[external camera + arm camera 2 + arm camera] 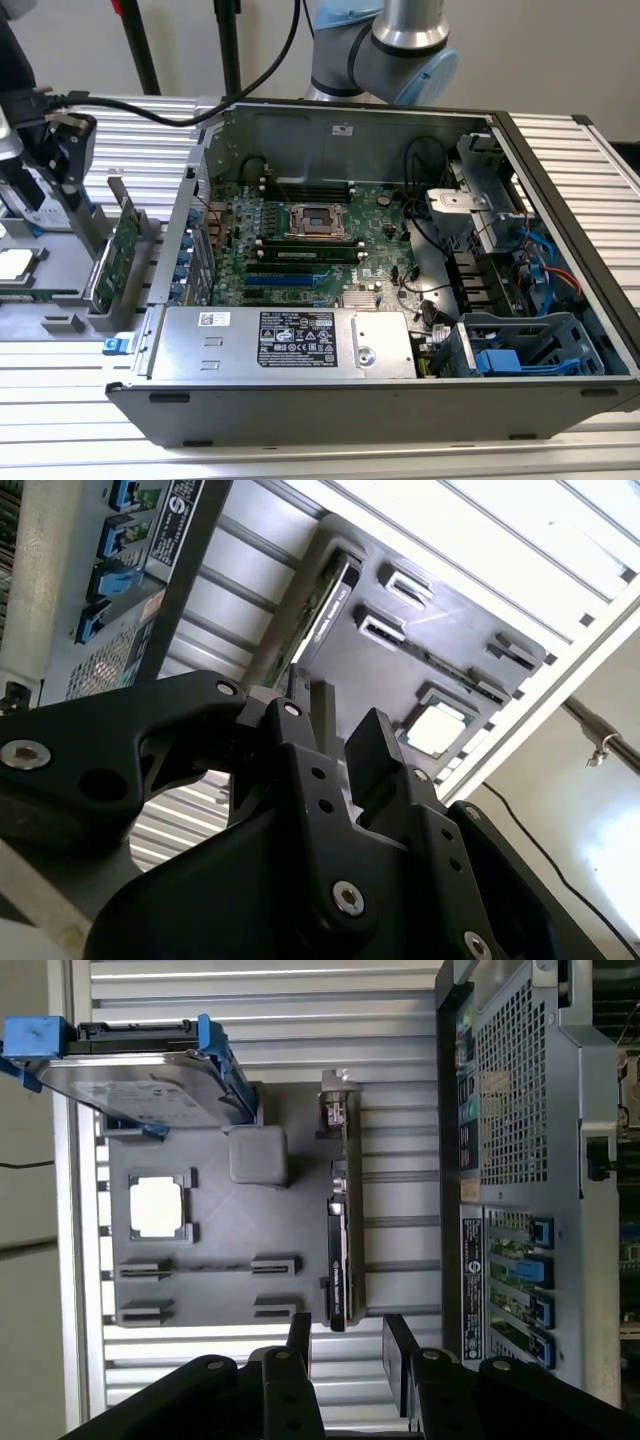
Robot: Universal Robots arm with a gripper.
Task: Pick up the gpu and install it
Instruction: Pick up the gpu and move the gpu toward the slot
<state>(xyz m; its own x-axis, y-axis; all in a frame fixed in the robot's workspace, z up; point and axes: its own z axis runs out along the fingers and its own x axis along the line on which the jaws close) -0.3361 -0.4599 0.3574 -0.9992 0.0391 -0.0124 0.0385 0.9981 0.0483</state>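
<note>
A: State of the gripper (pixel 348 1355)?
B: Spread. Black fingers (pixel 400 1360) apart, nothing pinched between them. Same reading in both wrist views.
A: Nearest to it?
B: The gpu (pixel 340 1230). Stands on edge in a slot of the grey tray (pixel 215 1230), edge-on in the first wrist view, in line with the gap between the fingers yet apart from them. No contact. Silver bracket at the end away from the gripper.
A: Location per exterior view?
B: Places the gpu (pixel 122 245) upright on that tray, just beside the computer case (pixel 350 400), on the exterior view's left. Outside the case; not yet installed.
A: Elsewhere on the tray?
B: Past the card: a grey block (pixel 257 1155), a square chip (pixel 158 1205) flat in its recess, a hard drive (pixel 130 1075) in a blue carrier.
A: Farther out?
B: Case open on the ridged metal table (pixel 590 160), motherboard (pixel 300 240) flat inside, power supply (pixel 290 340) along the near wall. Arm's base joint (pixel 385 45) behind the case.
</note>
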